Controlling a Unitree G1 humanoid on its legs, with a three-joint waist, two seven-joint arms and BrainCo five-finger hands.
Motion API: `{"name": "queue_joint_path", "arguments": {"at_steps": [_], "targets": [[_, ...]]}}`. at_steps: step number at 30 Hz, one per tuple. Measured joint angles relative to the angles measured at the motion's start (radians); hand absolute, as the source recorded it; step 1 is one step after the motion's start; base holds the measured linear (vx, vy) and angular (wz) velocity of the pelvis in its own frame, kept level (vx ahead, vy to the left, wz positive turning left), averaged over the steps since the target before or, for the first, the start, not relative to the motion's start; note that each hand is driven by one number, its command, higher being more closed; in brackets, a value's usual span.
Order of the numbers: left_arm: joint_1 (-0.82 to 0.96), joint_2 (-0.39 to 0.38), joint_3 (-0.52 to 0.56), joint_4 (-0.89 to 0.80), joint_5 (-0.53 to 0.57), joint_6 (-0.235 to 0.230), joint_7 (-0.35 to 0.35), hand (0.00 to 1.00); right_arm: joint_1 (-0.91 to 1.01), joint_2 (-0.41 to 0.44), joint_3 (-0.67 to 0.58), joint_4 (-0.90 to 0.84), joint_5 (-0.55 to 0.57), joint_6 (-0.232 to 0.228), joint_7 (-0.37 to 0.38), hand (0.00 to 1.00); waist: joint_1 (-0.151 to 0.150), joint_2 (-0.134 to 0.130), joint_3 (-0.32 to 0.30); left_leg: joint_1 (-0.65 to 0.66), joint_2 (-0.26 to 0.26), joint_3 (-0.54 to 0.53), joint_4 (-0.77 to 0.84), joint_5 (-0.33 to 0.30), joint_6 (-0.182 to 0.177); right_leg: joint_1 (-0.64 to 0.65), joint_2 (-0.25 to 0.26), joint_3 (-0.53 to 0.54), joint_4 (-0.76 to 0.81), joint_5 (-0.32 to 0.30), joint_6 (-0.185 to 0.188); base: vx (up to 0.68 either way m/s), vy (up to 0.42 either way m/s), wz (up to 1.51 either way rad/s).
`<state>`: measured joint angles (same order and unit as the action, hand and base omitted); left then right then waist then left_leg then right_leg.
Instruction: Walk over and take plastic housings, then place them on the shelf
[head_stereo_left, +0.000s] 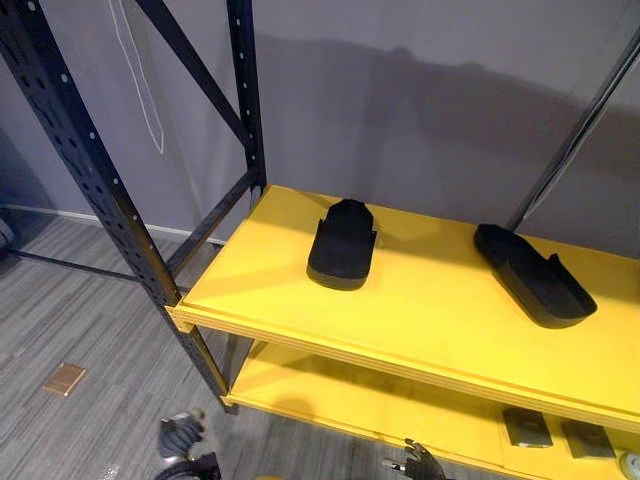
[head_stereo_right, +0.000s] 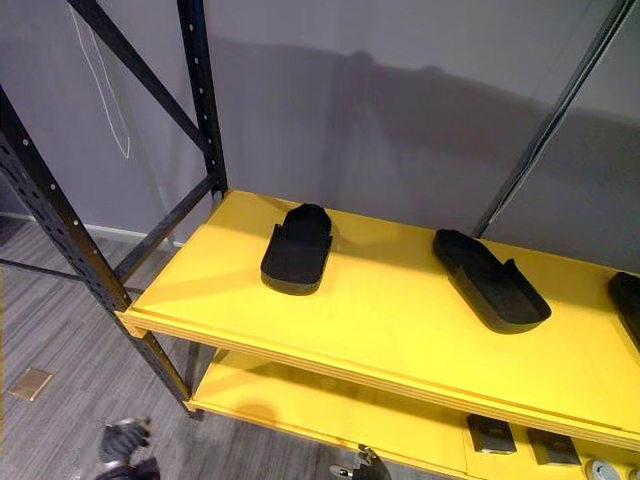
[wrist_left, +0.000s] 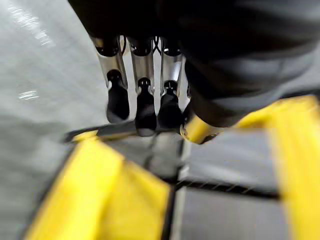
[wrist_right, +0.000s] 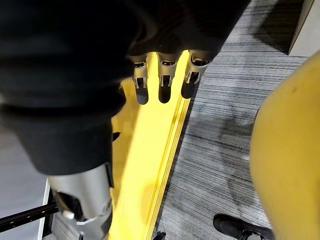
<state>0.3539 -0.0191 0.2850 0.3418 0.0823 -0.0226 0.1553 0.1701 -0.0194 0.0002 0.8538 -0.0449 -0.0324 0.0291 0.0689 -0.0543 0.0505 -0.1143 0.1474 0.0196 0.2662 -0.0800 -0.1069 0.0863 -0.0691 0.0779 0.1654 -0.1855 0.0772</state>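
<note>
Two black plastic housings lie on the yellow upper shelf (head_stereo_left: 420, 330): one (head_stereo_left: 342, 245) near the left end, another (head_stereo_left: 532, 274) further right, set at an angle. The edge of a third housing (head_stereo_right: 628, 300) shows at the far right. Both hands hang low in front of the rack, well below the shelf board. My left hand (head_stereo_left: 180, 436) is over the grey floor, its fingers (wrist_left: 142, 95) relaxed and holding nothing. My right hand (head_stereo_left: 420, 462) is in front of the lower shelf, and its fingers (wrist_right: 164, 80) are also loose and empty.
The rack has dark perforated uprights (head_stereo_left: 95, 175) and diagonal braces at its left end. On the lower yellow shelf (head_stereo_left: 340, 400) lie small dark parts (head_stereo_left: 525, 427) at the right. A brass floor plate (head_stereo_left: 64, 378) sits in the grey carpet. A white cord (head_stereo_left: 140, 70) hangs on the wall.
</note>
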Motion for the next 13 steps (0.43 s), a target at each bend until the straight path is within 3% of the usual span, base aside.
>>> {"name": "queue_joint_path", "arguments": {"at_steps": [13], "targets": [[-0.093,-0.002,-0.038,0.323,-0.002,-0.005,-0.038,0.00,0.016,0.001,-0.107,-0.003,0.050,0.000,-0.036,0.00,-0.007,0.038,-0.013,0.052,0.002,0.066,-0.072,0.008,-0.004,-0.015,-0.006,0.056,-0.006,0.000,0.001,0.00,0.010,-0.13]]}}
